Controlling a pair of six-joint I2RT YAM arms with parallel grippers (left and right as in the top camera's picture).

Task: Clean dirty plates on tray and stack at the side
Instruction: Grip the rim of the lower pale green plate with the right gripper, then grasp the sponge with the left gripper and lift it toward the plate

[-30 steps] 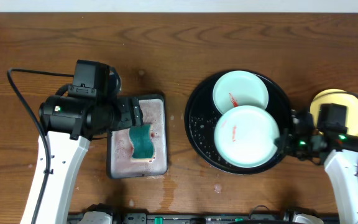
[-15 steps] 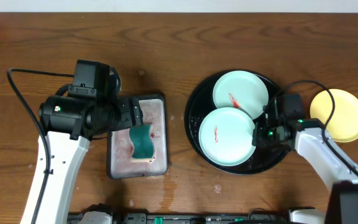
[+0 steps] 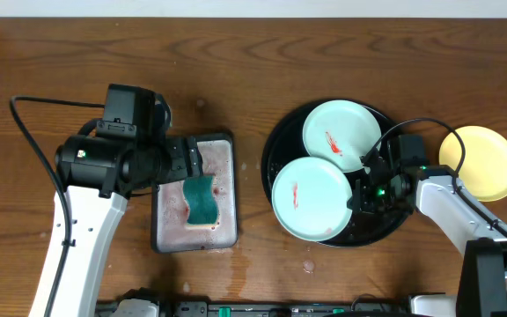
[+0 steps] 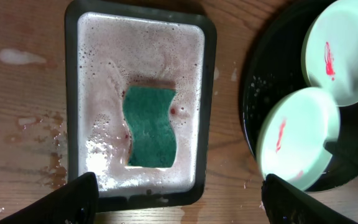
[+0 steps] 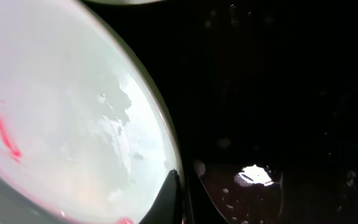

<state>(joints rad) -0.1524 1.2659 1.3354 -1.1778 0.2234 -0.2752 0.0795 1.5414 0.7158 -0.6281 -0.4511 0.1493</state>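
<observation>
The black tray (image 3: 271, 158) holds two mint-white plates with red smears. The far plate (image 3: 341, 130) lies flat at the tray's back. My right gripper (image 3: 359, 195) is shut on the right rim of the near plate (image 3: 311, 198), which overhangs the tray's front left. In the right wrist view the jaws (image 5: 182, 186) pinch that plate's rim (image 5: 61, 124) over the tray (image 5: 278, 93). The yellow plate (image 3: 481, 161) lies on the wood to the right of the tray. My left gripper (image 4: 178, 190) is open above the green sponge (image 4: 150, 127).
A rectangular grey tray (image 3: 170, 233) with pinkish foamy water holds the sponge (image 3: 202, 201), left of the black tray. Water drops lie on the wood near both trays. The left wrist view also shows the near plate (image 4: 297, 137) and the far plate (image 4: 344, 56).
My right gripper has moved left across the black tray with the near plate in it, away from the yellow plate. The left arm has not moved.
</observation>
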